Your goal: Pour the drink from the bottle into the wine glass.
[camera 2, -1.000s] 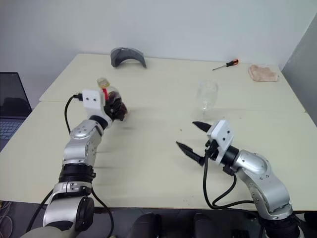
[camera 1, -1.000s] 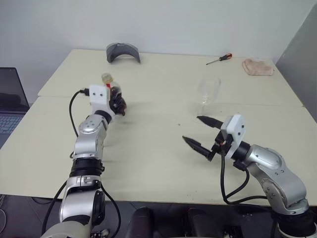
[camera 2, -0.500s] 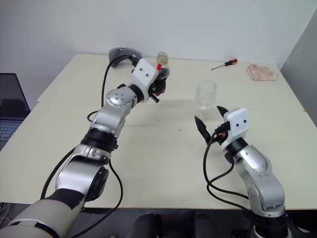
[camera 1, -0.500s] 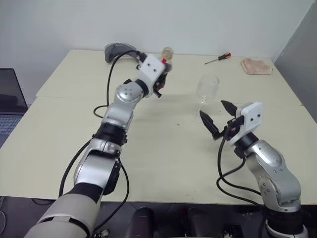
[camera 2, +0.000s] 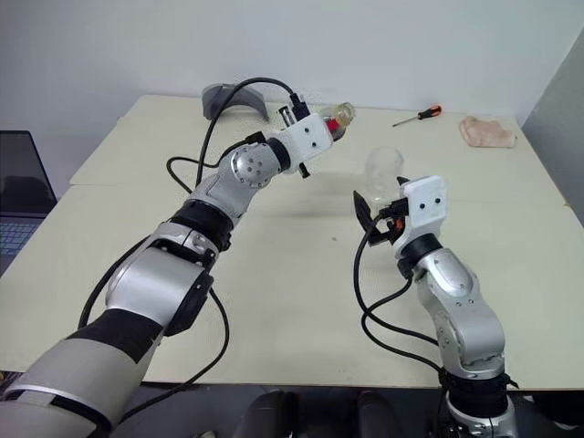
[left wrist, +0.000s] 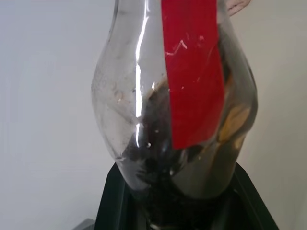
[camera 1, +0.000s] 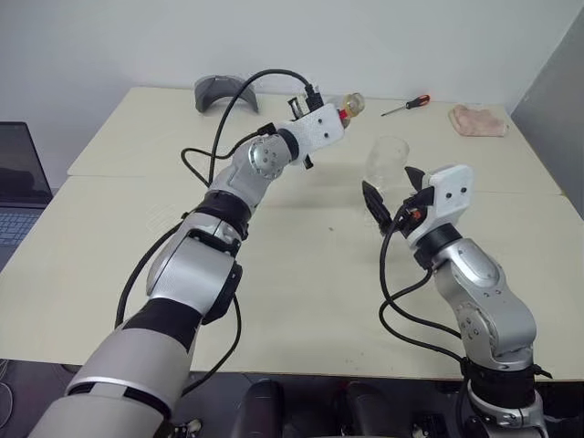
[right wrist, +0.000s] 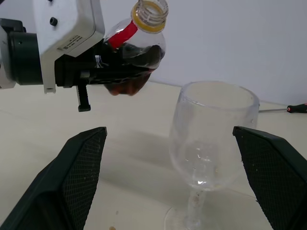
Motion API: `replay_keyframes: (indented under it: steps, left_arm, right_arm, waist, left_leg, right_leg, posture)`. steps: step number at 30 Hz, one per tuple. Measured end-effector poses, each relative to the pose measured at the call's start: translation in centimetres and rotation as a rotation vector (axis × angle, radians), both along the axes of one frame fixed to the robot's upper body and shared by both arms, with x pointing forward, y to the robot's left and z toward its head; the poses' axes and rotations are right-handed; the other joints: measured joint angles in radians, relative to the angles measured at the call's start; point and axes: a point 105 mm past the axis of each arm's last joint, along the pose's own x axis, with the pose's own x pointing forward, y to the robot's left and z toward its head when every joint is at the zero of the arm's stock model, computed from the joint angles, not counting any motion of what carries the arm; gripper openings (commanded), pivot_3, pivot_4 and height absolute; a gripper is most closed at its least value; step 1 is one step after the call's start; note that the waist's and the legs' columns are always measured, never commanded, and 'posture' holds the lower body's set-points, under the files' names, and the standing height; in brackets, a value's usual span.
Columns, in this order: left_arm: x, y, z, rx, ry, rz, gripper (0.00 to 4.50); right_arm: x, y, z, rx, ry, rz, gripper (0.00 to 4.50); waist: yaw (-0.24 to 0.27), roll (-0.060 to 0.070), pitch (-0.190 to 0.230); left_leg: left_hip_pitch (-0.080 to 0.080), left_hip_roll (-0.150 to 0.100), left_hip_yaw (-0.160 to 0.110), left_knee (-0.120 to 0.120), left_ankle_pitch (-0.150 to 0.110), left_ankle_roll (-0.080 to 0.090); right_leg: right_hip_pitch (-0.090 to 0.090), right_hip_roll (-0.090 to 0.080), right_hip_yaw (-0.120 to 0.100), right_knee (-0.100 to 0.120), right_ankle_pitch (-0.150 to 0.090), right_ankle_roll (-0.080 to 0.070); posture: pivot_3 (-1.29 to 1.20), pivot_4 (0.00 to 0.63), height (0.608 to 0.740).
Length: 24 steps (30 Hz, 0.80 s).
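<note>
My left gripper (camera 1: 338,119) is shut on the round body of the bottle (camera 1: 350,106), held in the air to the left of and above the wine glass (camera 1: 387,164). The bottle (right wrist: 139,40) leans with its open, yellow-ringed mouth toward the glass, and the dark drink (right wrist: 136,55) lies in its belly. Up close, a red label (left wrist: 192,72) runs down the bottle over the drink (left wrist: 160,160). My right gripper (camera 1: 392,189) is open, one finger (right wrist: 79,177) on each side of the upright glass (right wrist: 211,139), not touching it. The bowl looks clear.
A grey curved object (camera 1: 224,92) lies at the back left of the table. A screwdriver (camera 1: 405,107) and a crumpled cloth (camera 1: 475,120) lie at the back right. A laptop (camera 1: 18,182) sits off the table's left edge.
My left arm has swung right and upward with the bottle, from the table's left side to beside the glass, tipping it over. My right gripper has moved forward to the glass, still open.
</note>
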Motion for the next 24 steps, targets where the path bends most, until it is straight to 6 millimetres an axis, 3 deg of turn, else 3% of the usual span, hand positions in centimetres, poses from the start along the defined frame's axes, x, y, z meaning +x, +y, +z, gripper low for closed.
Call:
replay_keyframes:
  steps: [8, 13, 19, 24]
  left_arm:
    - [-0.6, -2.2, 0.5, 0.133, -0.126, -0.040, 0.79]
    - [-0.4, -2.3, 0.5, 0.205, -0.177, -0.020, 0.79]
    - [-0.5, -2.7, 2.2, 0.238, -0.247, -0.009, 0.79]
    - [-0.4, -2.9, 1.8, 0.267, -0.251, 0.002, 0.79]
  right_arm:
    - [0.2, -0.3, 0.3, -0.004, -0.006, -0.031, 4.50]
    - [0.3, -0.4, 0.3, 0.003, -0.006, -0.047, 4.50]
    - [0.4, -0.3, 0.3, 0.009, -0.003, -0.049, 4.50]
    - [0.4, -0.2, 0.3, 0.009, -0.001, -0.052, 4.50]
  waist:
    - [-0.002, 0.000, 0.000]
    - [-0.003, 0.000, 0.000]
    - [-0.003, 0.000, 0.000]
    - [-0.003, 0.000, 0.000]
  left_leg:
    - [0.000, 0.000, 0.001, 0.000, 0.000, 0.000]
    - [-0.002, 0.000, 0.002, 0.000, 0.001, -0.001]
    - [-0.002, 0.000, 0.002, 0.001, 0.001, 0.000]
    - [-0.002, 0.000, 0.002, 0.001, 0.001, -0.001]
  right_leg:
    - [-0.002, 0.000, 0.001, 0.003, 0.000, 0.000]
    - [-0.008, 0.000, 0.002, 0.008, 0.000, 0.000]
    - [-0.008, 0.000, 0.002, 0.009, 0.000, 0.000]
    - [-0.008, 0.000, 0.002, 0.009, 0.000, 0.000]
  posture:
    - [0.00, 0.150, 0.740]
    - [0.00, 0.150, 0.740]
    - [0.00, 0.150, 0.740]
    - [0.00, 0.150, 0.740]
